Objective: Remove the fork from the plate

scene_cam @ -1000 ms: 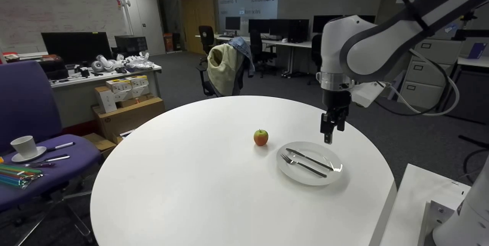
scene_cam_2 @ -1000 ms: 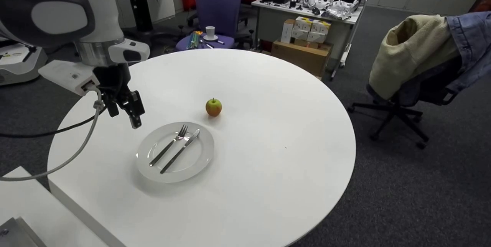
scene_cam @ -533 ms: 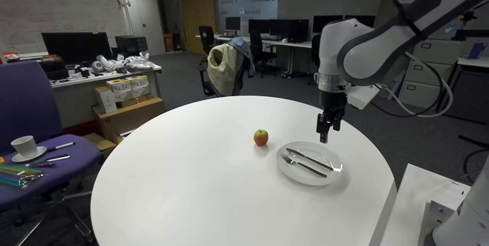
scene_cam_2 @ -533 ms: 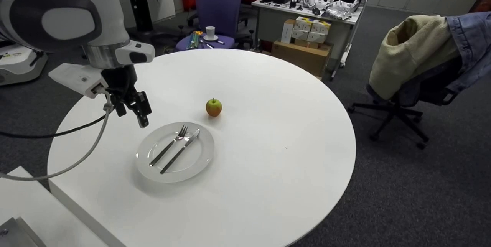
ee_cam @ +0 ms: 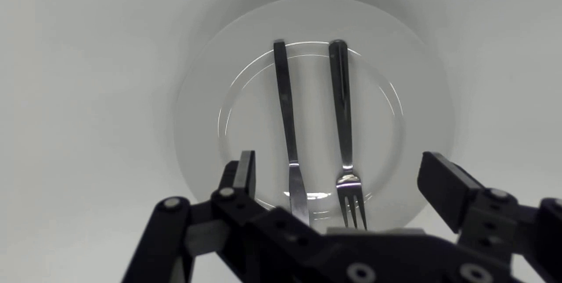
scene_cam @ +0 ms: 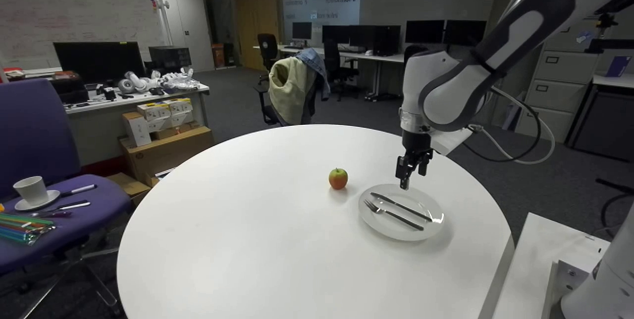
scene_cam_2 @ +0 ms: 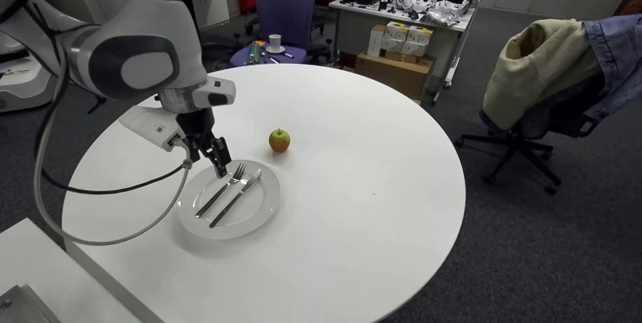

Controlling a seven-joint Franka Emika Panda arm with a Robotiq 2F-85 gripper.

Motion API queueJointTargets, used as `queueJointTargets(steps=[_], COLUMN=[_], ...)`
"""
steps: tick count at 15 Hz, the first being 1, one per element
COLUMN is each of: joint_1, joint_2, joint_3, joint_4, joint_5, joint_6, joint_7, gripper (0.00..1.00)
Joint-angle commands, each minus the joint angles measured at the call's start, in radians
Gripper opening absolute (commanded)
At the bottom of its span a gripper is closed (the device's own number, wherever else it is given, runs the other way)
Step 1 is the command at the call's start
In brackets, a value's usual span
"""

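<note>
fork (ee_cam: 344,111): on the plate (ee_cam: 423,98) beside the knife (ee_cam: 285,98), perhaps laid as a pair
gripper (ee_cam: 339,168): spread above, empty, likely to straddle the fork
knife: also spanned, so might be pinched

One red-and-green apple (scene_cam: 338,179) on a round white surface (scene_cam: 237,220); one metal knife (ee_cam: 286,103); one white cup (scene_cam: 32,189) on a saucer (scene_cam: 44,203), purple chair (scene_cam: 91,210) beneath; one pale garment (scene_cam_2: 541,69) over a dark chair (scene_cam_2: 522,146).

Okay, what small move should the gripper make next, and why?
Perhaps partly close the gripper before lowering: in the wrist view, its open jaws appear to span the knife as well as the fork, so both might get pinched.
</note>
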Motion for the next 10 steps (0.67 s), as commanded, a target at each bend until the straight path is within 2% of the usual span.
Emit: queueJointTargets(steps=[1, 10], joint_1=[0.008, 0.009], joint_2=[0.111, 0.286], joint_3=[-0.015, 0.008], joint_4=[0.061, 0.174], joint_5=[0.057, 0.112], joint_6=[0.049, 0.103], joint_7=[-0.039, -0.087], gripper=[1.0, 1.0])
